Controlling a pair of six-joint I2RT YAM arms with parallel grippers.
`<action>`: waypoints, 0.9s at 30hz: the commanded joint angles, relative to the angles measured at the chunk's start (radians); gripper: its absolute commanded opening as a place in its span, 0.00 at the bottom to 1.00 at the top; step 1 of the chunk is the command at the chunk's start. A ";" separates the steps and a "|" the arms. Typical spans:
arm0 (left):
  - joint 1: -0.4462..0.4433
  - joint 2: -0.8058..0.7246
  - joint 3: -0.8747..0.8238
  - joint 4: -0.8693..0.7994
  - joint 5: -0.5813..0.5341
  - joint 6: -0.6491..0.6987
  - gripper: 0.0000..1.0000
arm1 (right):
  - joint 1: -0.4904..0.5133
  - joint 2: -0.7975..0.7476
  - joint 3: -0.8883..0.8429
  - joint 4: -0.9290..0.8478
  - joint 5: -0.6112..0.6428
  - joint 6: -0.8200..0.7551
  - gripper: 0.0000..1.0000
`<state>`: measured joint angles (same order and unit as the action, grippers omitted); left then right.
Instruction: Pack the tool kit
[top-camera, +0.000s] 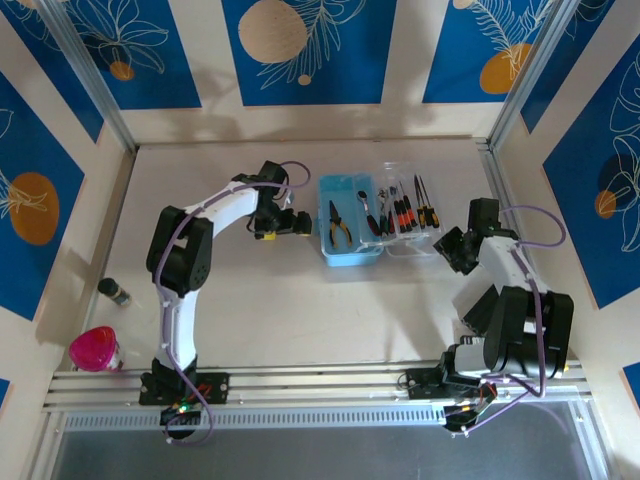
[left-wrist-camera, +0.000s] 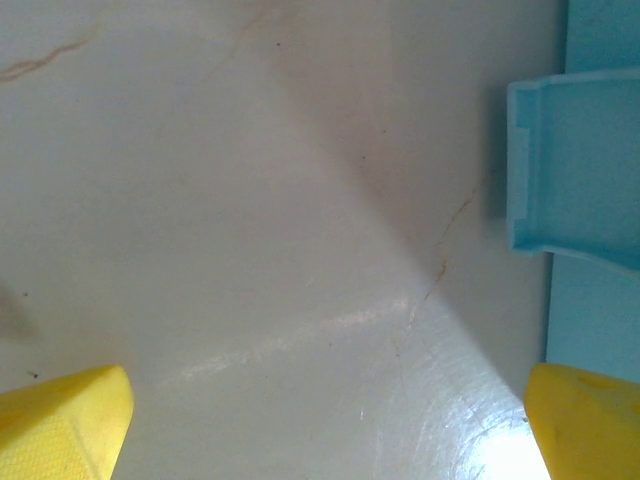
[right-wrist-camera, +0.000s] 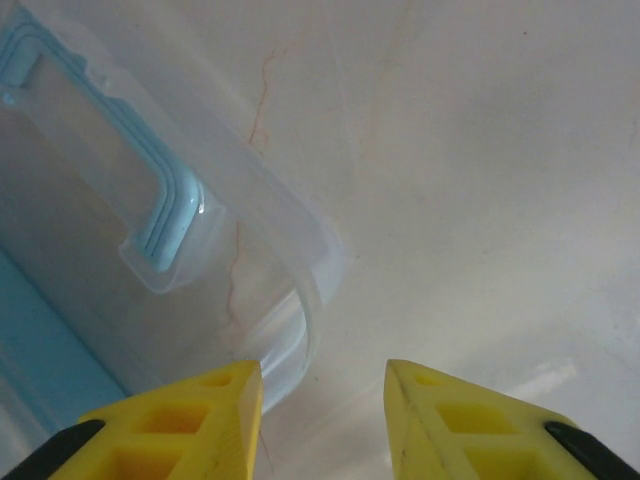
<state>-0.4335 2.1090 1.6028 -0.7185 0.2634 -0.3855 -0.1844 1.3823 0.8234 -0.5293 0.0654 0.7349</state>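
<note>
- Pale tabletop (top-camera: 300, 320), blue floral panels (top-camera: 300, 50) behind.
- Open tool kit case (top-camera: 352, 259) near far edge, mid-width: blue base left, clear lid (top-camera: 410, 250) right.
- Left gripper (top-camera: 300, 222) (left-wrist-camera: 325, 410) spread wide, just beside base.
- Right gripper (top-camera: 448, 247) (right-wrist-camera: 325, 385) narrowly parted, pinching nothing, at lid's rim.
- Pliers (top-camera: 339, 222) inside base; screwdrivers (top-camera: 405, 210) in lid.

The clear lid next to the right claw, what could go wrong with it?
1. The right claw sits at the rim of the clear lid with nothing between its fingers; closing there, it may miss or shove the blue case.
2. The screwdrivers seem to lie on that lid, so lifting it could spill them.
</note>
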 joint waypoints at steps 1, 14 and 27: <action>-0.010 0.028 0.028 0.001 0.028 -0.011 1.00 | 0.007 0.045 0.032 0.042 -0.031 0.013 0.32; -0.010 0.075 0.052 0.004 0.043 -0.014 1.00 | 0.078 0.138 0.048 0.074 0.004 0.018 0.03; -0.019 0.115 0.097 0.014 0.070 -0.033 1.00 | 0.216 -0.051 0.152 -0.101 0.175 -0.078 0.00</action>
<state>-0.4343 2.1654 1.6714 -0.7589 0.2745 -0.4141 -0.0223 1.3972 0.9215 -0.5659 0.2462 0.7517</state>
